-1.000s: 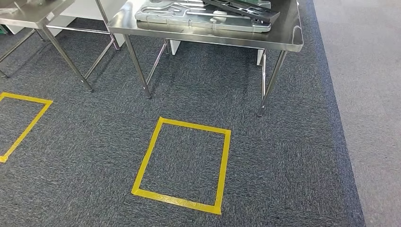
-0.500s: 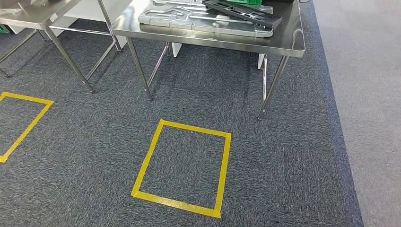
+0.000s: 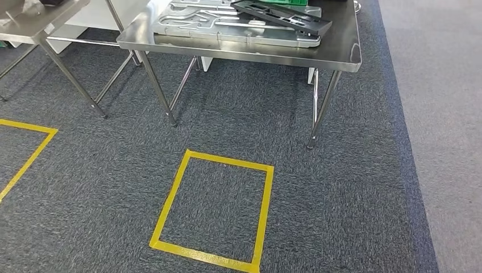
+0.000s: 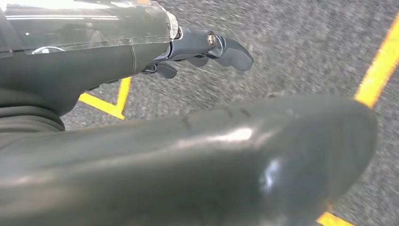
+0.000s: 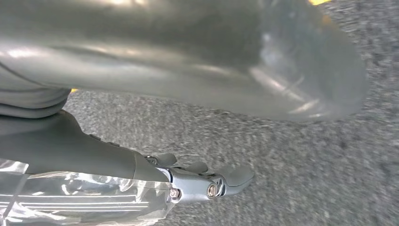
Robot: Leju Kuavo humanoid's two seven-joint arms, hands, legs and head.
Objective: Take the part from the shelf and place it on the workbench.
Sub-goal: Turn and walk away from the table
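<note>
A steel workbench (image 3: 335, 54) stands ahead at the top of the head view. On it lies a flat silver metal part (image 3: 227, 28), with a long black part (image 3: 284, 17) lying across it. My left hand (image 4: 179, 141) hangs over the dark carpet with nothing in it, its fingers (image 4: 221, 47) stretched out. In the right wrist view my right hand (image 5: 211, 70) hangs the same way, with its fingers (image 5: 221, 181) straight and holding nothing.
A yellow tape square (image 3: 213, 213) marks the carpet in front of the workbench, and part of another yellow tape square (image 3: 28, 153) lies at the left. A second steel table (image 3: 34, 25) stands at the far left. Lighter grey floor (image 3: 443, 114) runs along the right.
The whole view has shifted a little, so the camera has moved. The workbench and tape square now sit slightly further left and lower. The parts lie as before.
</note>
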